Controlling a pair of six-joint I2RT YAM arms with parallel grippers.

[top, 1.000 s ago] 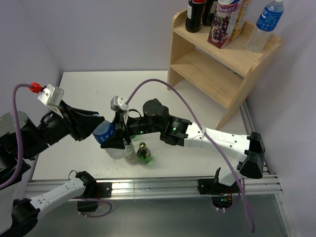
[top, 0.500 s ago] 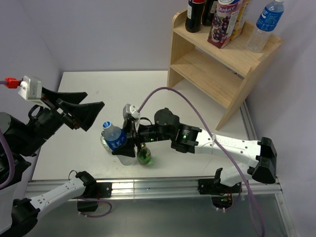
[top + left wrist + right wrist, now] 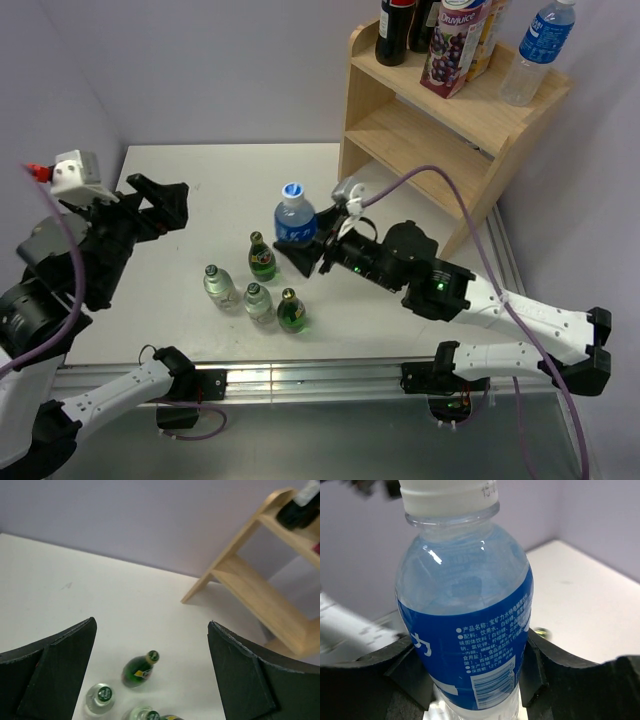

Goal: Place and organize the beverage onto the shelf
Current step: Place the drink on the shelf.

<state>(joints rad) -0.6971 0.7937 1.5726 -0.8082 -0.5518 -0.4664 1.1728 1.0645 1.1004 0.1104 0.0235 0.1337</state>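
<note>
Right gripper (image 3: 300,246) clamps water bottle (image 3: 293,218), roughly upright; shelf (image 3: 418,141) at 2 o'clock, right arm nearer. Left gripper (image 3: 168,208) spread, empty.

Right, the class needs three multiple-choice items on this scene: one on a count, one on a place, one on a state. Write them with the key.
1. How many small glass bottles stand on the table? A two; B four; C six.
2. Where on the shelf is the purple juice carton? A top tier; B lower tier; C underneath it.
3. The right gripper is: A open and empty; B out of view; C shut on the blue-label water bottle.
Key: B, four stand grouped near the front edge; A, it stands on the upper board; C, the wrist view shows the label clamped.
</note>
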